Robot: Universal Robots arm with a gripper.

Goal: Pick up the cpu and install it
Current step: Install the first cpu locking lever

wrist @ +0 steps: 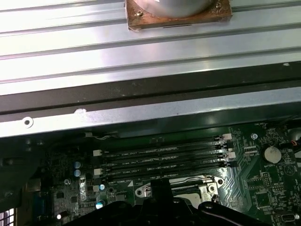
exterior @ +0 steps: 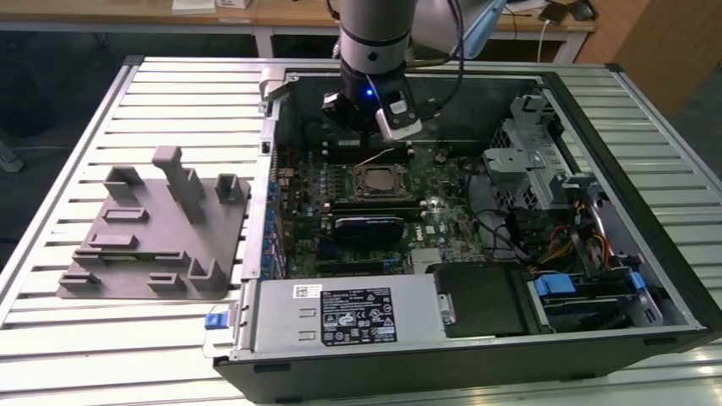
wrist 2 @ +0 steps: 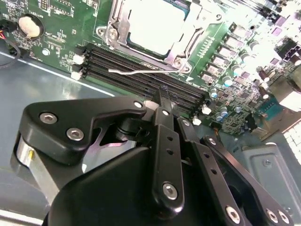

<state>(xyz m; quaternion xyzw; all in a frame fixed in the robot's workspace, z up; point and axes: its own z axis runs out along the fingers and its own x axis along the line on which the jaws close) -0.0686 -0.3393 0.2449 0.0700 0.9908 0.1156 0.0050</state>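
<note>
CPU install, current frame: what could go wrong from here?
1. The hand hangs over the memory slots; a low sweep may clip their white latches.
2. The thin socket lever looks unlatched, so the cpu, apparently seated in the socket, may shift if nudged.

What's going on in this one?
A robot arm is reaching into an open computer case on a slatted table. Its gripper hangs over the memory slots, just beside the processor socket. A shiny pale square that looks like the cpu lies in that socket, apart from the gripper. A grey fixture block sits on the exterior view's left of the case.
</note>
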